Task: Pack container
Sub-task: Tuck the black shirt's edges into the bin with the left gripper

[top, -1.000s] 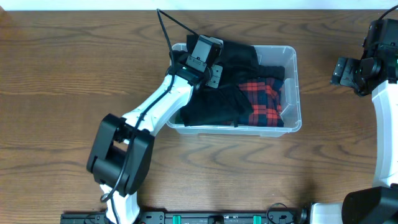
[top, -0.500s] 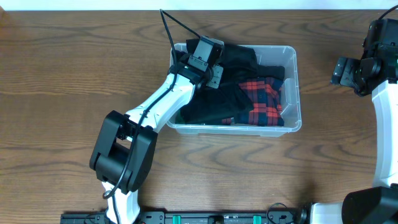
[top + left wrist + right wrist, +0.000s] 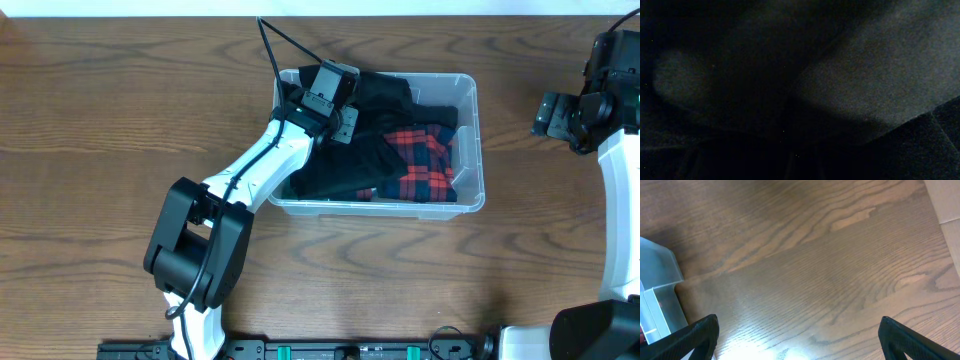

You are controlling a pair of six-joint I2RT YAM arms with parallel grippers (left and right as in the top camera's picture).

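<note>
The clear plastic container [image 3: 473, 150] stands at the table's middle back. It holds black clothing [image 3: 345, 165] and a red and blue plaid garment [image 3: 420, 165]. My left gripper [image 3: 345, 125] reaches down into the container's left part, onto the black clothing. The left wrist view shows only dark fabric [image 3: 880, 75], and the fingers do not show. My right gripper [image 3: 799, 335] is open and empty above bare wood, far right of the container. A corner of the container [image 3: 660, 275] shows in the right wrist view at the left.
The right arm [image 3: 585, 110] hovers near the table's right edge. The left arm's base [image 3: 236, 349] stands front left of the container. A black cable [image 3: 275, 45] runs from the left wrist toward the back edge.
The left arm shifted slightly up and right over the container between one second ago and half a second ago. The right arm has not moved.
</note>
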